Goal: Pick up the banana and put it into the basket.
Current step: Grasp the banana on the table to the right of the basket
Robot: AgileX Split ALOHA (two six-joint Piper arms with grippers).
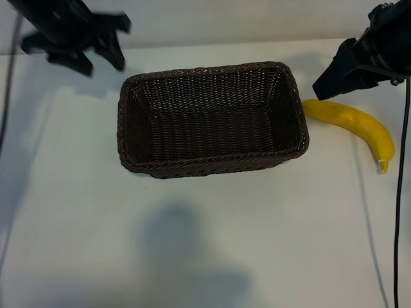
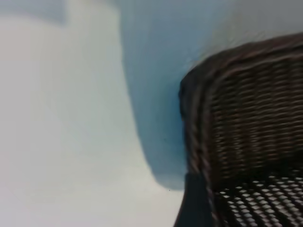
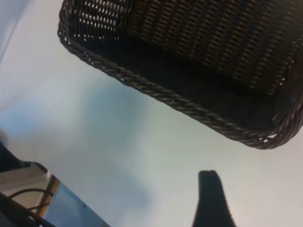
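The dark brown wicker basket point(image 1: 212, 119) stands empty in the middle of the white table. To its right the yellow banana point(image 1: 353, 122) lies flat on the table, one end almost against the basket's right side. My right gripper point(image 1: 327, 86) hovers over that end of the banana, open and holding nothing. The right wrist view shows one dark finger point(image 3: 210, 198) over bare table, with the basket point(image 3: 189, 52) beyond it; the banana is out of that view. My left gripper point(image 1: 99, 61) is open at the basket's far left corner, which shows in the right part of the left wrist view point(image 2: 236, 118).
Black cables run down the right side point(image 1: 401, 192) and the left side point(image 1: 5, 109) of the table point(image 1: 192, 244). A broad shadow lies on the near part of the table. The right wrist view shows the table's edge with blue floor point(image 3: 71, 208) past it.
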